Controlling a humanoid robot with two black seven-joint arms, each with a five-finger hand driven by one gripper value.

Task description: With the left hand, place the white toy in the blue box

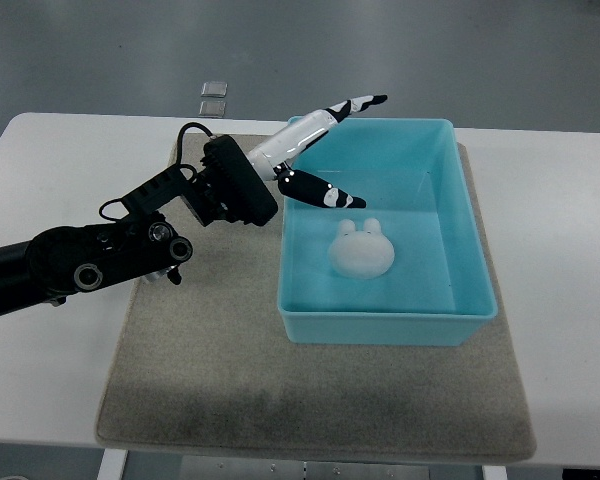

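The white toy (360, 249), a rounded rabbit shape with two small ears, lies on the floor of the blue box (463, 226). My left hand (332, 150) reaches over the box's far left corner, above and to the left of the toy. Its black and white fingers (322, 192) are spread and hold nothing. The left arm (110, 250) comes in from the picture's left edge. The right arm is out of view.
The blue box stands on a grey-brown mat (200, 370) on a white table (50, 380). Two small square plates (212, 96) lie on the floor beyond the table's far edge.
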